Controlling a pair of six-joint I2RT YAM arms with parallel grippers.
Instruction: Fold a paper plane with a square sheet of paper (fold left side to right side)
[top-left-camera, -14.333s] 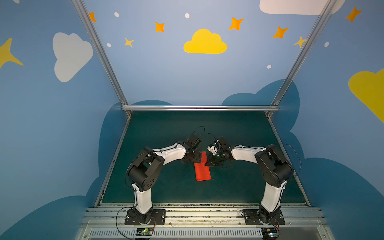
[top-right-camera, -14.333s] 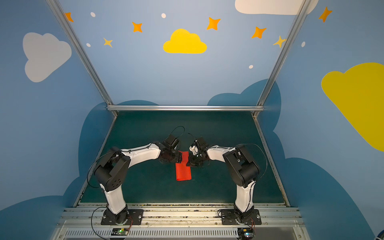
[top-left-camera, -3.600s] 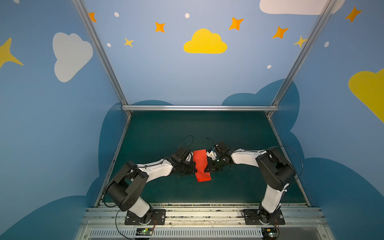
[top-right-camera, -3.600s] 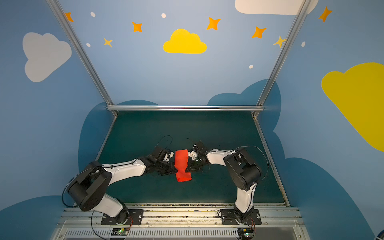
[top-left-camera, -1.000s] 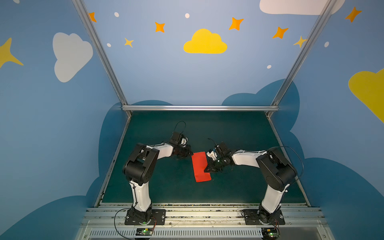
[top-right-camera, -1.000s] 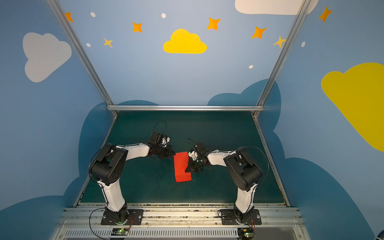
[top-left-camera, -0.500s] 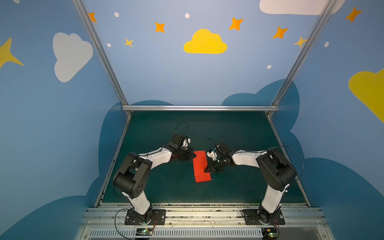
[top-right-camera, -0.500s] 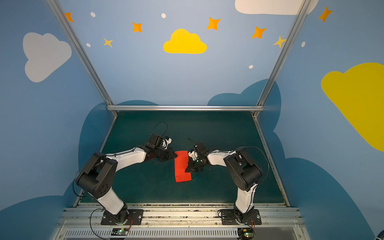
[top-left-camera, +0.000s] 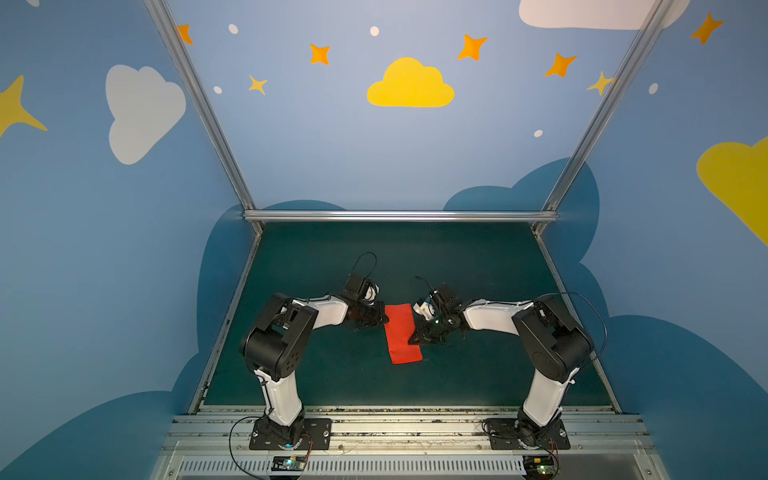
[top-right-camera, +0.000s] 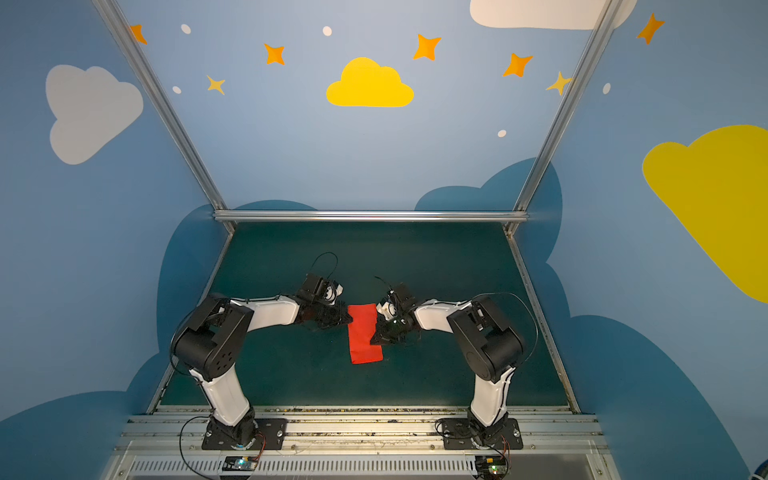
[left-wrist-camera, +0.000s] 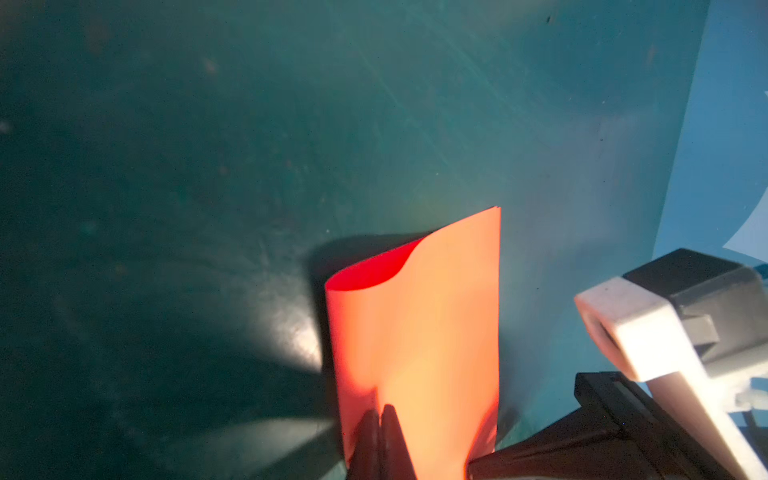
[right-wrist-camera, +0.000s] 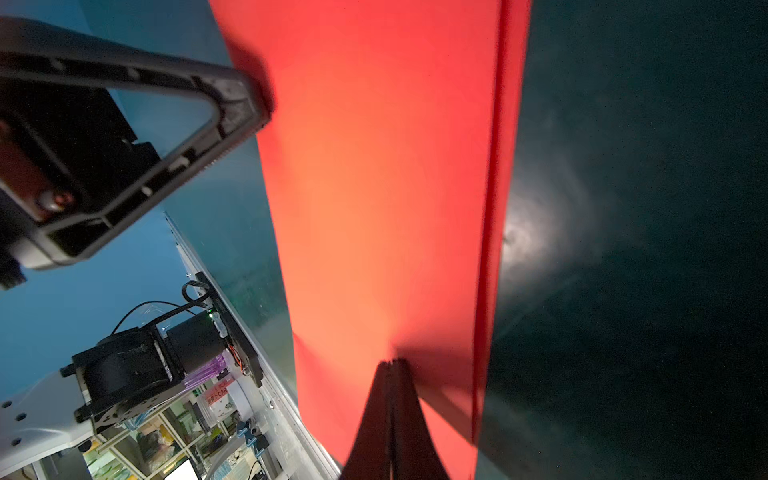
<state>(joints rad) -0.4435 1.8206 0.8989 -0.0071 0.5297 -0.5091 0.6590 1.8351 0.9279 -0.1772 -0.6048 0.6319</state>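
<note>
— How's the square sheet of paper (top-left-camera: 402, 334) (top-right-camera: 364, 336) looking?
— Bright red, doubled into a narrow strip on the green mat (top-left-camera: 457, 257); its folded side bulges loosely.
— Grippers?
— Both clenched: left gripper (top-left-camera: 385, 319) (left-wrist-camera: 380, 415) and right gripper (top-left-camera: 413, 341) (right-wrist-camera: 392, 365) rest their tips on opposite edges, grasping nothing.

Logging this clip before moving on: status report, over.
Left gripper shut, tip on red paper sheet. Right gripper shut, tip on its opposite side. Sheet folded over, fold puffed open at one end. Nothing in the way.
</note>
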